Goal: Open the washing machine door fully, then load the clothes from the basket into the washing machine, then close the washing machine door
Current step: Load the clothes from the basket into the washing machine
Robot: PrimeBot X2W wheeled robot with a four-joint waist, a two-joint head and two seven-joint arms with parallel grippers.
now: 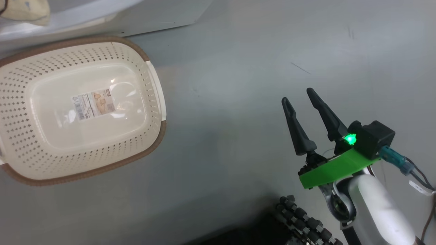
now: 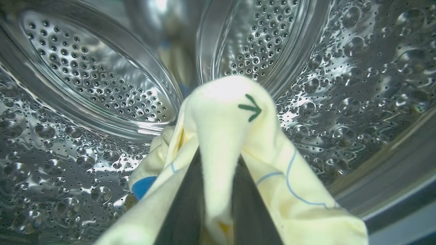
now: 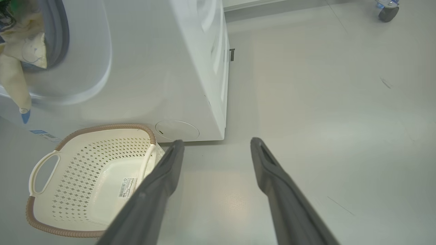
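Observation:
The cream basket [image 1: 27, 143] stands on the grey floor with nothing in it but a label sticker, and in the right wrist view the basket [image 3: 78, 163] sits just in front of the white washing machine [image 3: 163, 68]. My left gripper [image 2: 218, 160] is inside the steel drum [image 2: 102, 78], shut on a cream-yellow garment [image 2: 221, 112] that drapes over its fingers; a blue cloth piece [image 2: 143, 185] lies below. More cream clothes [image 3: 24, 51] hang at the machine's opening. My right gripper [image 1: 297, 96] hovers open over bare floor, right of the basket. The washing machine door is out of view.
The washer's base [image 1: 153, 17] runs along the head view's top edge. A round cover [image 3: 177, 129] sits low on the machine's front. A caster wheel [image 3: 386, 10] stands far off on the floor. A black ribbed part [image 1: 303, 217] lies beside my right forearm.

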